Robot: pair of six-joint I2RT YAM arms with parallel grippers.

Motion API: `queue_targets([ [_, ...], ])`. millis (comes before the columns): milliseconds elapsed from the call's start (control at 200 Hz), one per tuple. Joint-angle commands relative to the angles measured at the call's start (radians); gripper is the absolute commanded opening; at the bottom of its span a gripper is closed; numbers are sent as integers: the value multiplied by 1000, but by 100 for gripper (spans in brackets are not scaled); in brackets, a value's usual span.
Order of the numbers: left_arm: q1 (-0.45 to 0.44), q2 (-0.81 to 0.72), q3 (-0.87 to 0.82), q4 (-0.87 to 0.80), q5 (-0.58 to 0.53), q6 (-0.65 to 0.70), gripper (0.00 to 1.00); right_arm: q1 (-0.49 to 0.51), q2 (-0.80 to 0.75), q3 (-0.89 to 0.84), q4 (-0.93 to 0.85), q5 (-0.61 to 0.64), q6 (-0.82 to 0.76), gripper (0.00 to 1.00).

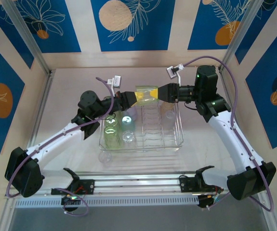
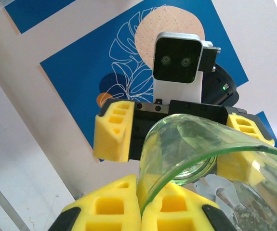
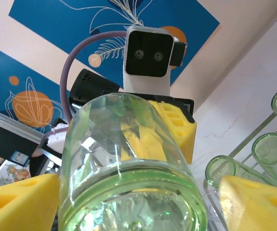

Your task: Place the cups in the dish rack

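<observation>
Nearest me, a clear cup (image 1: pixel 104 156) lies on the table just before the rack (image 1: pixel 177 142), whose left end holds several cups (image 1: pixel 112 129). Beyond, above the far rail, my left gripper (image 1: pixel 136 98) pinches the green cup (image 1: pixel 146 95) by its thin rim. The right gripper (image 1: pixel 156 94) has its fingers apart around the base. I judge the plastic light, slick and flexible, so the base is the better hold.

The green cup (image 3: pixel 128 159) is seen as glossy translucent plastic; the dish rack (image 1: pixel 157 131) is formed of shiny metal wire.
</observation>
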Motion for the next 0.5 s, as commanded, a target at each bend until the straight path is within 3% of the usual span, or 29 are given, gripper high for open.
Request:
queue_targets([
  [0,-14,6,8,55,19,10,0,6,9,24,-8,-19,-15,79],
  [130,-16,8,6,57,19,11,0,6,12,21,-16,-24,-20,71],
  [270,-15,10,0,56,16,12,0,5,16,22,-31,-25,-22,53],
  [385,-14,8,-8,52,11,16,0,-3,14,23,-54,-26,-30,31],
  [465,-14,9,-16,51,5,18,0,-10,16,24,-74,-25,-35,3],
  [495,-14,8,-18,48,3,20,0,-12,16,27,-84,-25,-40,0],
])
